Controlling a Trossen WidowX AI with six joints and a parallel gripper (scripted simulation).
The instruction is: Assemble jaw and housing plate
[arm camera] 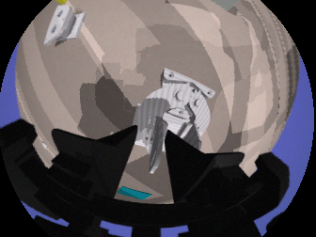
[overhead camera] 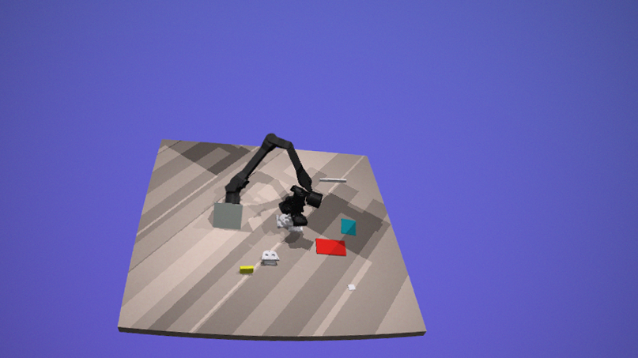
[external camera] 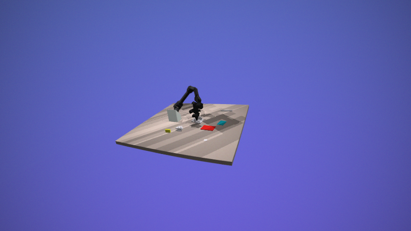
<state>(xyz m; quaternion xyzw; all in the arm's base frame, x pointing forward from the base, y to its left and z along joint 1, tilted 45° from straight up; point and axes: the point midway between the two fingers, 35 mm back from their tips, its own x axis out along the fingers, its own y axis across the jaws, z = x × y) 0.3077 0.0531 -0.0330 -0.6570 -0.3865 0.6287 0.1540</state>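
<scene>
My gripper points down, shut on a grey jaw with a broad rounded end. The held jaw is over the left part of the white base; the gap between them cannot be judged. The other jaw is on the base, to the right of the held one in the wrist view. Round stubs show on the base's far side. Tooth contact and the free pin are hidden. The white housing plate, with two holes, stands apart from the base.
A yellow block lies by the housing plate. A red sheet and teal sheet lie right of the base. A grey-green block stands left; a pale rod lies behind.
</scene>
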